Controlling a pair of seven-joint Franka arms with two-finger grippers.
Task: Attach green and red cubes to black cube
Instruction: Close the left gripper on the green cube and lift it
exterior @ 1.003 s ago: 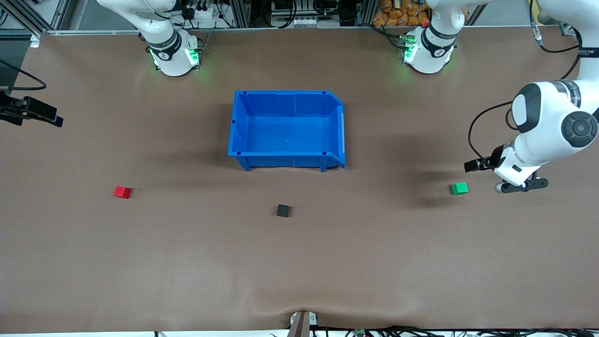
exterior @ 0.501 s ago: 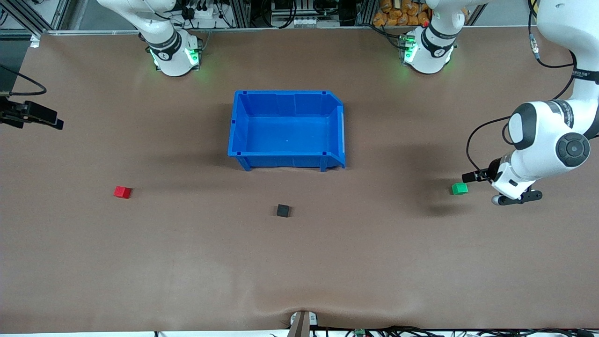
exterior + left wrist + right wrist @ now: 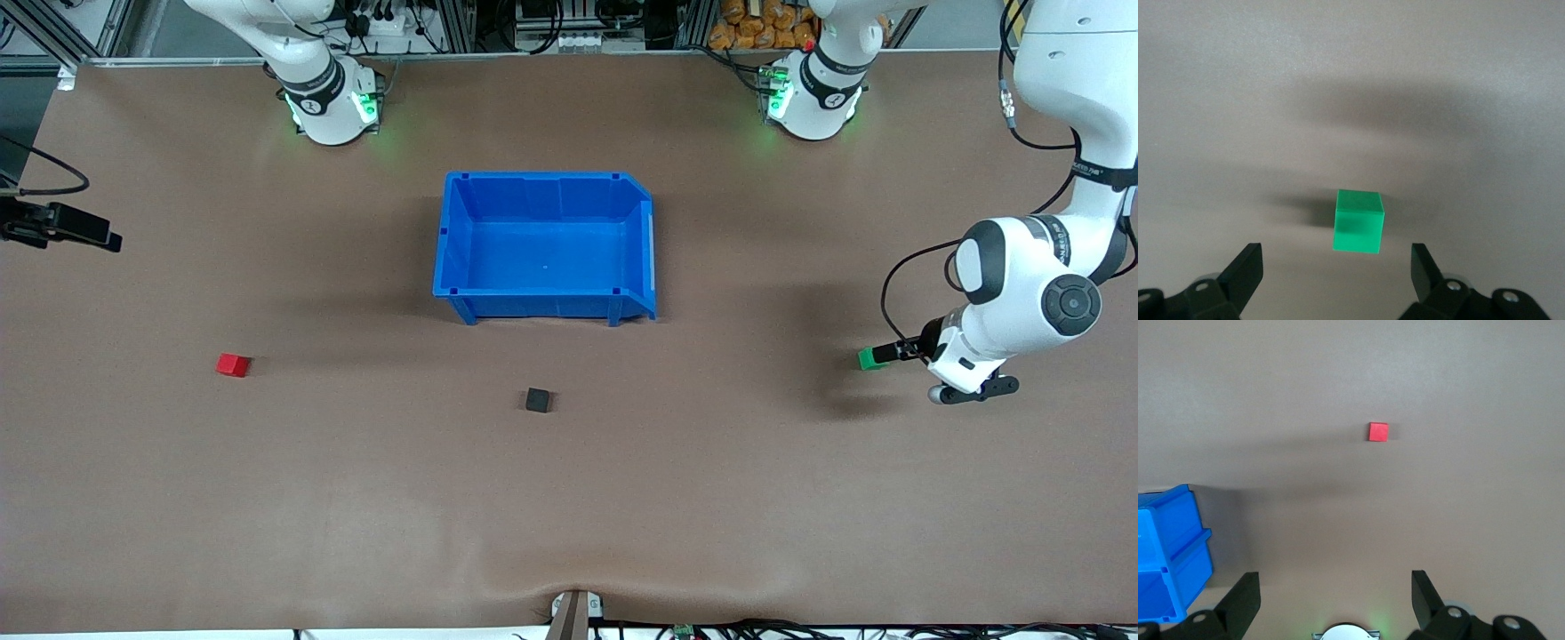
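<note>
Left gripper (image 3: 1335,263) low over the small bright green cube (image 3: 871,357), jaws wide and empty.

A brown mat covers the table (image 3: 356,498); aluminium framing and cables line its edge by the arm bases. Since a second ago the left arm has come down toward the green cube, which now sits just ahead of the spread fingers (image 3: 1245,270), untouched. The right gripper (image 3: 1335,590) waits high, jaws wide, the small bright red cube (image 3: 233,364) in its view. The small matte black cube (image 3: 537,400) lies at six o'clock from the large blue plastic bin (image 3: 544,302), between the two coloured cubes.
</note>
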